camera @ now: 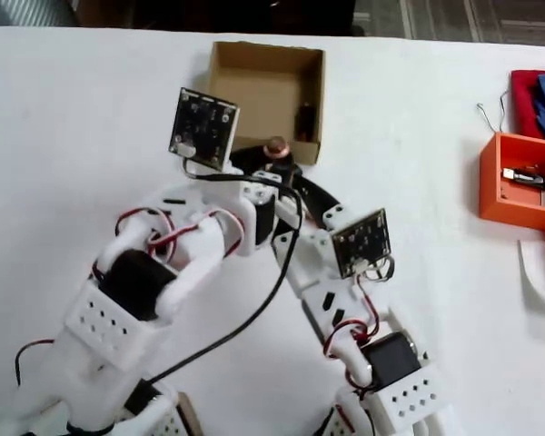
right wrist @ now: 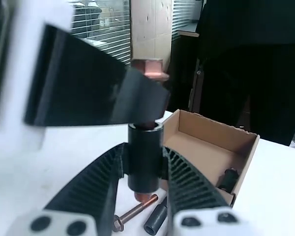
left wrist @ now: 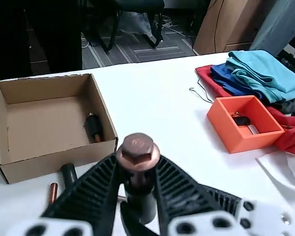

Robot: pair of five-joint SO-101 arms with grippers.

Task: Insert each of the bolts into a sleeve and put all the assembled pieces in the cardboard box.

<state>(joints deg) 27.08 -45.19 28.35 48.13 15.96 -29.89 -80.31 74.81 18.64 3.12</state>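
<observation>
Both sets of jaws are closed on one shared workpiece. The left jaws pinch a copper bolt just under its hexagonal head and hold it upright. The right jaws clamp a black sleeve from both sides, directly below that bolt.

In the right wrist view, the bolt's shank enters the top of the sleeve and a copper tip shows beneath the sleeve's lower end. The head stands clear above the sleeve's rim, not seated against it.

In the high view, the two arms meet over a white bench. The bolt head sits between them, close to the near wall of the cardboard box.

The box is open at the top. Inside it, one assembled piece, dark with a copper end, lies against a side wall.

Outside the box, on the bench just beside its near wall, lie a loose bolt and a loose sleeve. They are close together, beneath the held pair.

Well apart from these, toward the bench's far side, sits an orange tray with a small dark object inside. Folded blue and red cloths lie beyond it.
</observation>
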